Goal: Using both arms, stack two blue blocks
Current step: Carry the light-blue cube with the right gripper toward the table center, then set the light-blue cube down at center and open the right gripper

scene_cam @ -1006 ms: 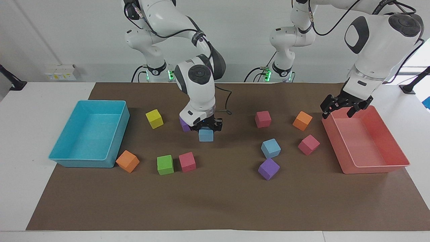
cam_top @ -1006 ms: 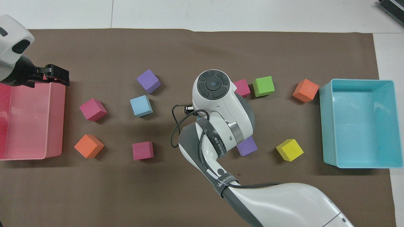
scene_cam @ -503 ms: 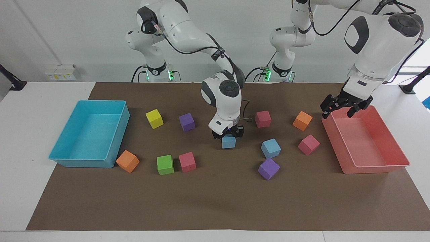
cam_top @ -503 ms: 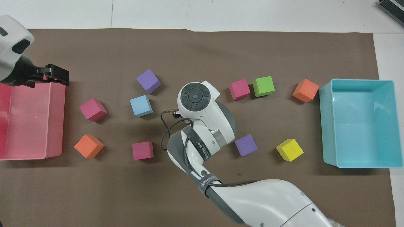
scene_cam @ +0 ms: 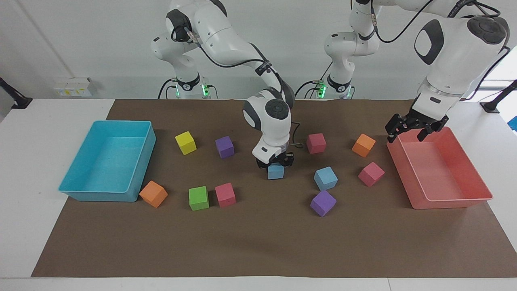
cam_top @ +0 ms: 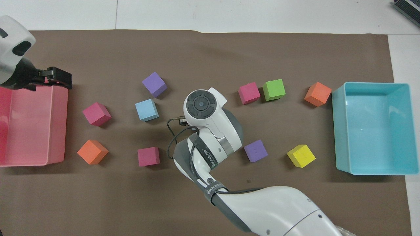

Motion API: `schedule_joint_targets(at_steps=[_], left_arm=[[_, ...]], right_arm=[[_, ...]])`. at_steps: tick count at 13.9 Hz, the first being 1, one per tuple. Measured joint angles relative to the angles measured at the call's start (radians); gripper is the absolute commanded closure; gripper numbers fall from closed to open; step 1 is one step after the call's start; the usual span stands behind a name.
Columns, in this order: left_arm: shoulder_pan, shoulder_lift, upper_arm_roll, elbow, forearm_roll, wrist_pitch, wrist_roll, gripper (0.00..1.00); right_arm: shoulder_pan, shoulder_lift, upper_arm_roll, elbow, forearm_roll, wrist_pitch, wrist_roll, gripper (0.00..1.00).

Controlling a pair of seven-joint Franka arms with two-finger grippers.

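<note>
My right gripper (scene_cam: 276, 165) is shut on a sky-blue block (scene_cam: 276, 171) and holds it low over the middle of the brown mat; I cannot tell if the block touches the mat. In the overhead view the right arm's wrist (cam_top: 200, 105) hides this block. The second blue block (scene_cam: 325, 178) lies on the mat a short way toward the left arm's end; it also shows in the overhead view (cam_top: 146, 109). My left gripper (scene_cam: 407, 135) is open and empty and waits over the corner of the pink tray (scene_cam: 448, 202).
A turquoise tray (scene_cam: 80, 190) stands at the right arm's end. A purple cube (scene_cam: 323, 203) and a pink cube (scene_cam: 371, 173) lie close to the free blue block. Other cubes are scattered: pink (scene_cam: 316, 143), orange (scene_cam: 363, 145), purple (scene_cam: 224, 146), yellow (scene_cam: 185, 142), green (scene_cam: 198, 198).
My right gripper has carried the blue block from beside the purple cube toward the left arm's end, closer to the second blue block. The left arm has not moved.
</note>
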Motion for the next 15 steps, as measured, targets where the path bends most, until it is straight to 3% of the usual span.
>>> schedule_joint_targets(at_steps=[2,3,4,5,10,15], left_arm=[[0.0,0.0,0.0,0.0,0.0,0.0,0.0,0.0],[0.0,0.0,0.0,0.0,0.0,0.0,0.0,0.0],[0.0,0.0,0.0,0.0,0.0,0.0,0.0,0.0],[0.0,0.0,0.0,0.0,0.0,0.0,0.0,0.0],[-0.007,0.0,-0.023,0.0,-0.004,0.016,0.006,0.0],[-0.043,0.0,-0.025,0.0,-0.004,0.004,0.003,0.0]], right_arm=[[0.002,0.0,0.0,-0.022,0.0,0.024,0.0,0.88],[0.003,0.0,0.0,-0.027,0.0,0.03,0.0,0.7],[0.003,-0.001,0.0,-0.028,0.0,0.031,0.0,0.22],[0.003,-0.001,-0.001,-0.028,0.0,0.031,0.0,0.0],[0.004,-0.009,-0.003,-0.029,-0.047,0.029,0.0,0.0],[-0.04,-0.086,-0.011,-0.029,-0.037,-0.013,0.0,0.0]])
